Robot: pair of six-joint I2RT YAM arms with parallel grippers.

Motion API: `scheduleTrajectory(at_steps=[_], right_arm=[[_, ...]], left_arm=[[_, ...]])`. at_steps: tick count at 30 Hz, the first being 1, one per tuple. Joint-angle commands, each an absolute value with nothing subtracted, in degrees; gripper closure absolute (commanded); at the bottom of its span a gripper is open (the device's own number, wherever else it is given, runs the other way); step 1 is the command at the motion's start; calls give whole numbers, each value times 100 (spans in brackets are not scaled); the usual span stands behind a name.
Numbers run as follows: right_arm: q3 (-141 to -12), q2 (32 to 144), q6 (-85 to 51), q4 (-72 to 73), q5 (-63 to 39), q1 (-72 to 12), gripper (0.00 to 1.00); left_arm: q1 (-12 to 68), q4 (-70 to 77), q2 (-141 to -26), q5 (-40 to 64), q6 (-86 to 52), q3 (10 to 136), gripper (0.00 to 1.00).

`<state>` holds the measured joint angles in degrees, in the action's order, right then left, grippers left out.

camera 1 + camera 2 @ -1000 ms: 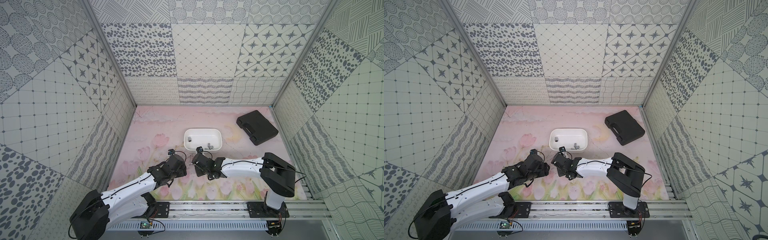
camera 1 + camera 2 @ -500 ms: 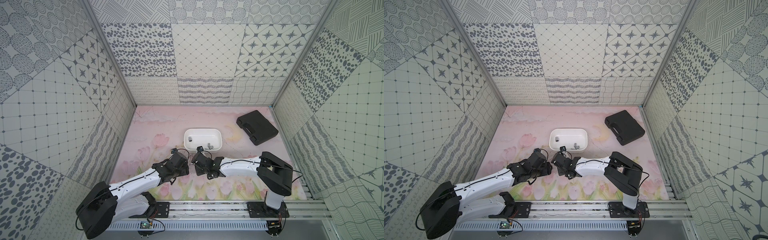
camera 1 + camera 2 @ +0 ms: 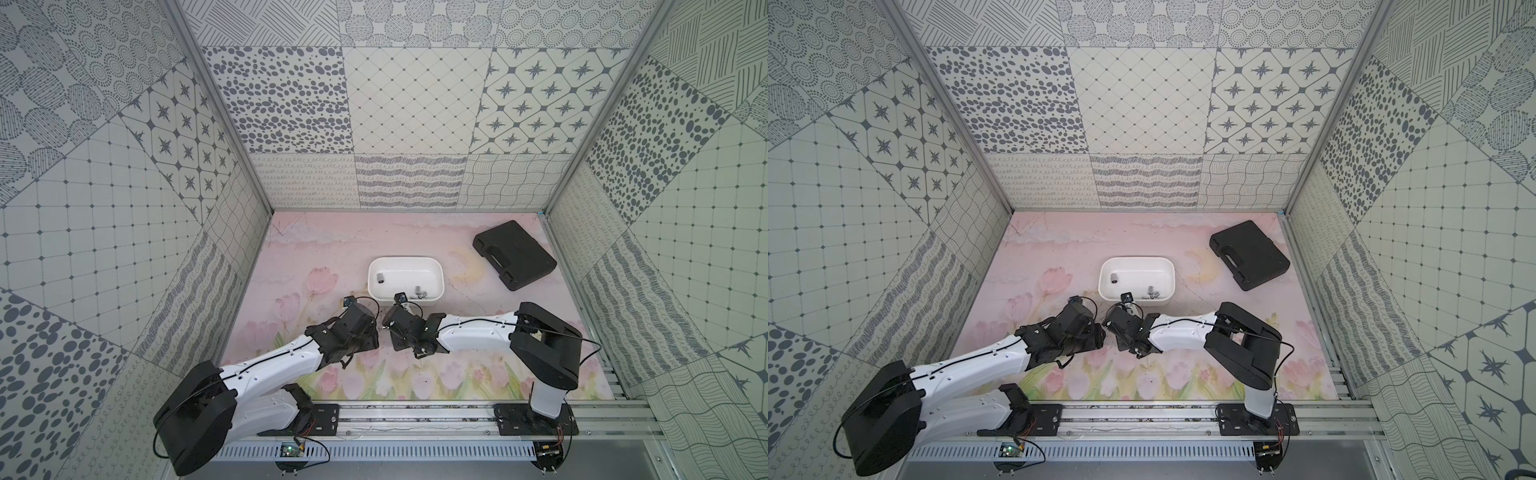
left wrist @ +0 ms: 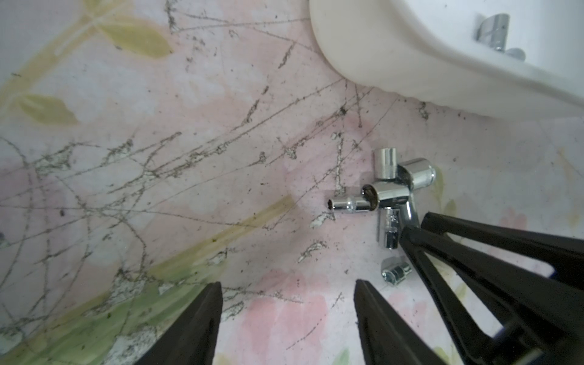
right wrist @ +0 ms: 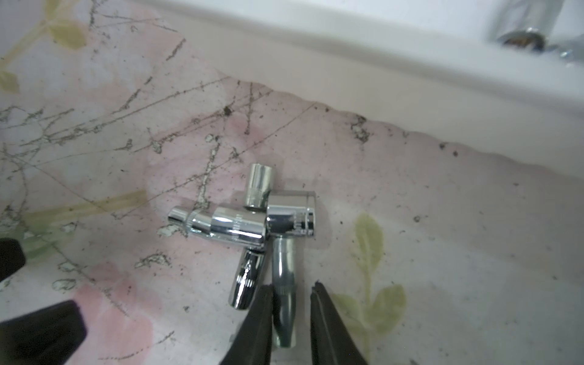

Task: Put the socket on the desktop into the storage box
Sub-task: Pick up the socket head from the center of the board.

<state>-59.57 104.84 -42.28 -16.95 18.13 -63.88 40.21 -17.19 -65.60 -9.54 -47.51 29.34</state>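
Our right gripper has its jaws close around the end of a long chrome metal socket lying on the pink floral desk, at 6 o'clock of the white rounded plastic storage box. We can't tell if it's clamped or just straddled. The socket touches a pile of other shiny chrome sockets, so a lift might drag those along, or the slick end might slip out. The left gripper, jaws apart and empty, hangs at 9 o'clock, close enough to bump.

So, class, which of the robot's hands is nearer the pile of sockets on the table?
Right. The right hand has its fingers either side of one socket in the pile; the left hand hangs open, short of it.
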Motion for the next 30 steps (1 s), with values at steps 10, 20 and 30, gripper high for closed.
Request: scheduleTrajectory(at_steps=[10, 20, 30], right_arm=[[-6102, 10671, -4274, -1806, 2048, -6353, 77], [-6092, 10794, -4214, -1801, 1960, -6347, 76], [-5917, 10430, -4249, -1865, 1894, -6360, 87]], left_arm=[[4019, -1819, -6574, -976, -4722, 3015, 29], [4014, -1861, -6576, -993, -4717, 3037, 29], [4009, -1896, -6512, -1011, -4712, 3042, 29]])
